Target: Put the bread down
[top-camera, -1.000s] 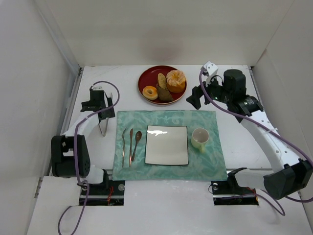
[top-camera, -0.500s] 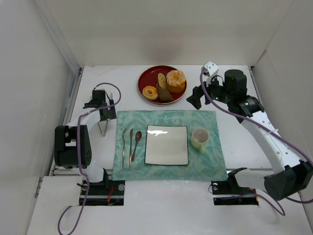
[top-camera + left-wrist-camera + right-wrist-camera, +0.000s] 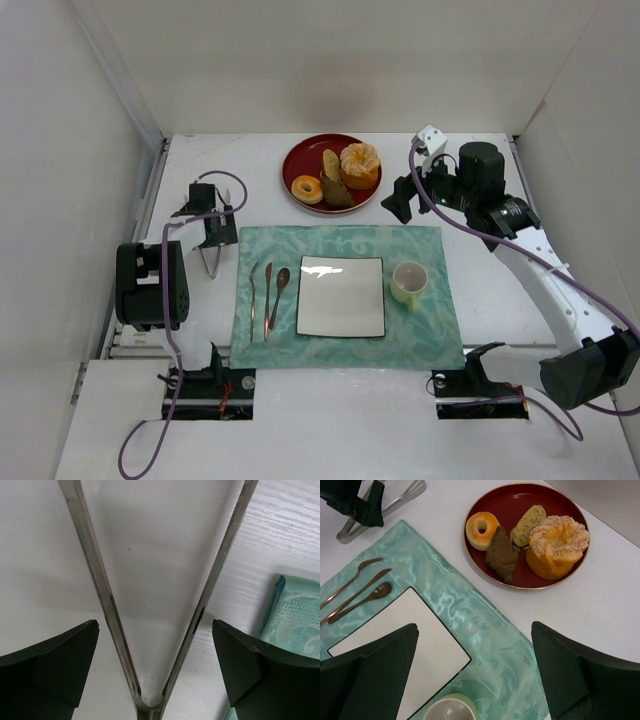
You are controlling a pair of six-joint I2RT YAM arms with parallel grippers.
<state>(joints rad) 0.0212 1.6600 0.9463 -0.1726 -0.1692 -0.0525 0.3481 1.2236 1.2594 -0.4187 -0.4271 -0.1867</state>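
Note:
The bread (image 3: pixel 307 189) is a small golden ring on the left side of the red plate (image 3: pixel 300 152) at the back of the table. It also shows in the right wrist view (image 3: pixel 482 530). My left gripper (image 3: pixel 213 236) is open low over the table left of the mat. In the left wrist view (image 3: pixel 155 630) its jaws stand either side of metal tongs (image 3: pixel 100 580) without touching them. My right gripper (image 3: pixel 399 206) is open and empty, right of the red plate. In the right wrist view (image 3: pixel 475 630) it hangs above the mat.
The red plate (image 3: pixel 505 505) also holds a round orange (image 3: pixel 360 165) bun, a pale bread slice and a dark brown croissant (image 3: pixel 336 190). On the teal mat (image 3: pixel 420 240) lie a white square plate (image 3: pixel 340 297), a pale green cup (image 3: pixel 408 283) and several cutlery pieces (image 3: pixel 266 295). White walls enclose the table.
My left arm has shifted its wrist slightly right and toward the tongs, with its lower links now more upright. The right arm and all objects have not moved.

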